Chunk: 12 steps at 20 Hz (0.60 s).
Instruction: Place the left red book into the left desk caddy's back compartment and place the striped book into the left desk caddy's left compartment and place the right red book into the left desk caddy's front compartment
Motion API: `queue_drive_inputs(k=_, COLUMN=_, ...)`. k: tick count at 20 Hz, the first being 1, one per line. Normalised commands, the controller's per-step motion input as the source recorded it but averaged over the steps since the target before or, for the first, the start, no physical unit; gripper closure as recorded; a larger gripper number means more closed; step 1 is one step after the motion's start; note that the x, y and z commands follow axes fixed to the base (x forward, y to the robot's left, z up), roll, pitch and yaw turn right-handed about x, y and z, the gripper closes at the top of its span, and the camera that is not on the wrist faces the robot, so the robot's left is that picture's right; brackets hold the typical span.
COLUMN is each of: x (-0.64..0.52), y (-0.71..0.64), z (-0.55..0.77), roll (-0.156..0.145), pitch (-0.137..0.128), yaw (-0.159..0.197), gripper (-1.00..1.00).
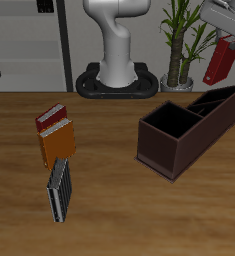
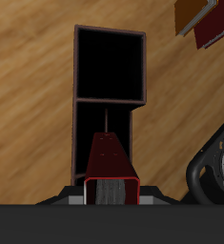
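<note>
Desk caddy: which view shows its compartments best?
Wrist view. It looks straight down into the desk caddy, showing the large square section and narrower slots, with the dark red book held above. The exterior view shows the caddy obliquely, partly cut off.

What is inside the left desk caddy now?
The left desk caddy's large square section looks empty. The dark red book in the claw covers part of the narrower slots, so those cannot be checked.

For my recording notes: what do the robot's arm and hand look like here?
The arm is glossy white with rounded, tube-like segments on a dark round base plate. The hand has a pale grey-white body; the wrist view shows dark grey hardware at its fingers. No cables or markings are visible.
</note>
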Motion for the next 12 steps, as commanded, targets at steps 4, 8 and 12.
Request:
queue_drive_inputs(k=4, x=0.2, y=0.02, z=0.05, roll=0.0, pitch=0.002, yaw=-0.004, gripper=1.0)
queue_drive_inputs(k=8, x=0.22, y=-0.03, z=-0.02, roll=-0.015, pitch=0.017, yaw=-0.014, gripper=1.0)
queue_drive_inputs(k=12, x=0.17, y=-0.04, z=-0.02, roll=-0.007, pitch=0.007, yaw=-0.022, gripper=1.0)
